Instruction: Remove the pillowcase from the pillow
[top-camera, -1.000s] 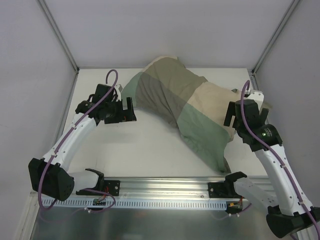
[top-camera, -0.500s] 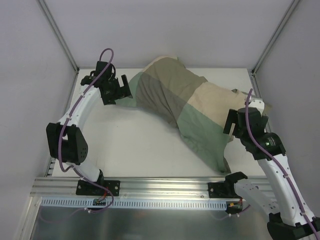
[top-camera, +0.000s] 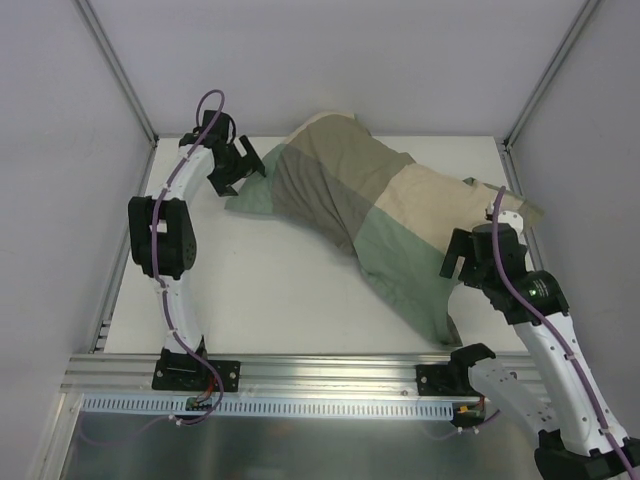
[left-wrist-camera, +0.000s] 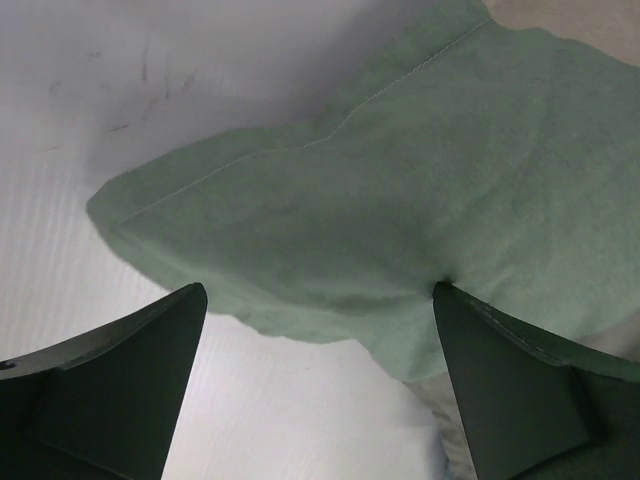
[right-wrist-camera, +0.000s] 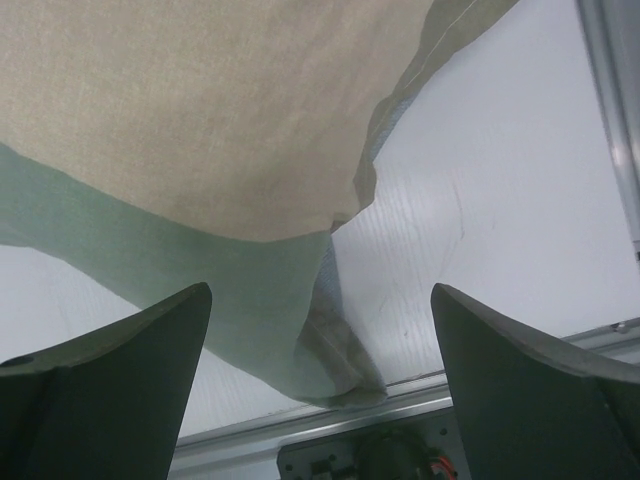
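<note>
2 grippers gape wide, empty. Left gripper (top-camera: 243, 166) has swung to the upper left, over a green corner of the centre-frame pillowcase (top-camera: 350, 195); right gripper (top-camera: 462, 258) hovers at its right edge. Grasping looks next.

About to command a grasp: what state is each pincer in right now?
Left pincer: open, empty, over a green corner of the pillowcase.
Right pincer: open, empty, beside its beige edge.

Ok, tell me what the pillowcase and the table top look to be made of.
The pillowcase looks like matte woven cloth, perhaps cotton or a blend: a stitched seam and soft folds show. The table top looks like a white plastic sheet, maybe corrugated: fine parallel ribbing, faint scuffs, low sheen.
</note>
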